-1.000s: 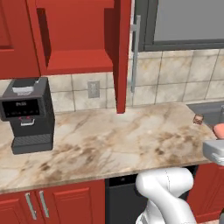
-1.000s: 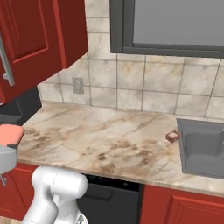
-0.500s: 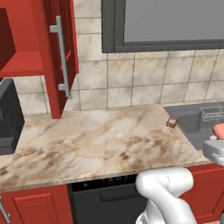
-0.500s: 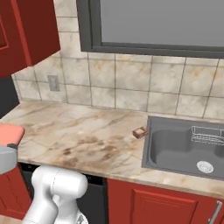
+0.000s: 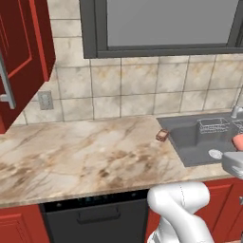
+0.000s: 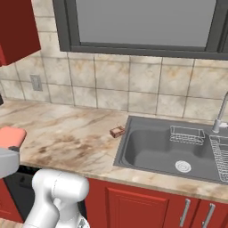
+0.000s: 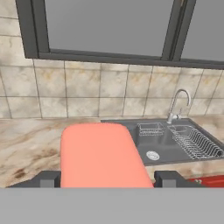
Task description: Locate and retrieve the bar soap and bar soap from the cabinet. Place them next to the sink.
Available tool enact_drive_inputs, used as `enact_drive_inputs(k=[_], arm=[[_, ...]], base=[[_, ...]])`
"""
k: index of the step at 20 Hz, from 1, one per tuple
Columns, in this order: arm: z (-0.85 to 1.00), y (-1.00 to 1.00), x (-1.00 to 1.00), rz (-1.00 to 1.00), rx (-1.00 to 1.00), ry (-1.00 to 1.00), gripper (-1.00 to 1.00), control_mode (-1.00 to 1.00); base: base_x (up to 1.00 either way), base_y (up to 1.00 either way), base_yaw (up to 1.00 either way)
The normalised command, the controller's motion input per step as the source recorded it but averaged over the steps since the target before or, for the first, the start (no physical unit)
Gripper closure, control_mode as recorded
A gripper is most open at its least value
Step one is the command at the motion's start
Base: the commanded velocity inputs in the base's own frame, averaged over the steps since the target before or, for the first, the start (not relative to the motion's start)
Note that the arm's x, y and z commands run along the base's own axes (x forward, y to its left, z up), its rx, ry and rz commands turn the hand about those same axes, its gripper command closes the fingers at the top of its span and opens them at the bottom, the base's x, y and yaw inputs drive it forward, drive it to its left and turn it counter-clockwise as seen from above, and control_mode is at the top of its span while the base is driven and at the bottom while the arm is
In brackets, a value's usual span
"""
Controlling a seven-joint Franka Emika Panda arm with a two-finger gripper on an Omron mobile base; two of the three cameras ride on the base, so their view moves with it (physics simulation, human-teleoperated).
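Observation:
My gripper [image 7: 107, 179] is shut on the flat salmon-pink bar soap [image 7: 101, 155], which stands between its dark fingers [image 7: 168, 178] in the hand view. The same pink bar soap [image 5: 238, 141] shows at the right edge of the left base view and at the left edge of the right base view [image 6: 11, 136], held over the counter's front edge. The smaller reddish-brown bar soap [image 5: 162, 135] [image 6: 117, 131] lies on the marble counter just left of the grey sink [image 5: 182, 142] [image 6: 133, 153] [image 7: 162, 144]. The red cabinet door [image 5: 19, 57] hangs open at far left.
A silver tap [image 7: 177, 107] [image 6: 220, 118] stands behind the sink's right side. A wire dish rack [image 7: 192, 142] and a small wire basket [image 6: 187, 133] sit in the basin. A dark-framed window [image 6: 138, 22] is above, with an outlet [image 5: 45, 100] on the tiled wall.
The base has driven right, so the whole scene slid left: the coffee machine and cabinet interior left the views and the sink came in. The pink soap stays in the gripper.

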Motion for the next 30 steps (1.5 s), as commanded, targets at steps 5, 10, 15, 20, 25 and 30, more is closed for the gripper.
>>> enact_drive_inputs(k=[5, 10, 15, 20, 25, 30], arm=[[0.00, 0.00, 0.00, 0.00, 0.00, 0.00, 1.00, 1.00], [0.00, 0.00, 0.00, 0.00, 0.00, 0.00, 1.00, 1.00], [0.00, 0.00, 0.00, 0.00, 0.00, 0.00, 1.00, 1.00], [0.00, 0.00, 0.00, 0.00, 0.00, 0.00, 1.00, 1.00], [0.00, 0.00, 0.00, 0.00, 0.00, 0.00, 1.00, 1.00], [0.00, -0.02, 0.05, 0.01, 0.00, 0.00, 1.00, -1.00]], base=[[0.19, -0.04, 0.00], [0.52, 0.00, 0.00], [0.52, 0.00, 0.00], [0.31, 0.00, 0.00], [0.00, 0.00, 0.00], [0.00, 0.00, 0.00]])
